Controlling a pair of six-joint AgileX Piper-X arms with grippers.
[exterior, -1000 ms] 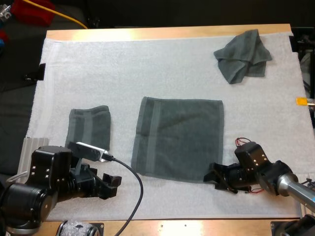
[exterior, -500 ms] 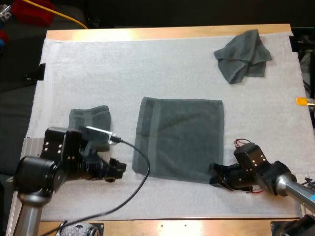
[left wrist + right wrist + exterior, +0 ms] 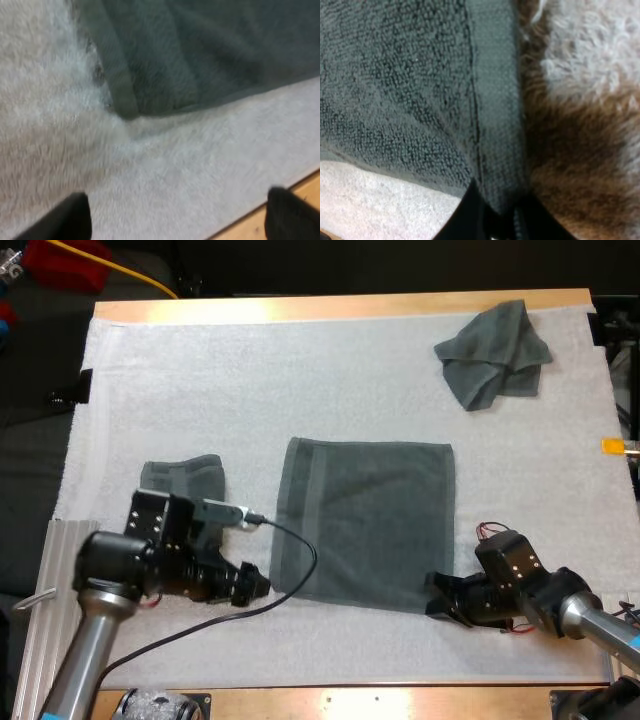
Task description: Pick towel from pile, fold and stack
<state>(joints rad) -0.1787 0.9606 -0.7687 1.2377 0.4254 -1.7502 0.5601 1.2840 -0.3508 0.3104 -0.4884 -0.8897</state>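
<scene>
Since the earlier frames, the left gripper (image 3: 256,586) is brought across the white fleecy mat (image 3: 300,380) to just beside the near left corner of the flat dark grey-green towel (image 3: 365,520), fingers held apart and clear of cloth. The right gripper (image 3: 438,600) has now clamped on the near right corner, so a two-handed fold is judged imminent. The folded dark grey-green towel (image 3: 182,478) is partly covered by the left arm, and the pinched corner is hidden in the high view.

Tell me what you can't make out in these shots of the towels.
Folded towel: near edge, high view, hidden behind the left arm.
Spread towel: near right corner, high view, covered by the right gripper.
Crumpled towel: layers underneath, high view, hidden by its own folds.
</scene>
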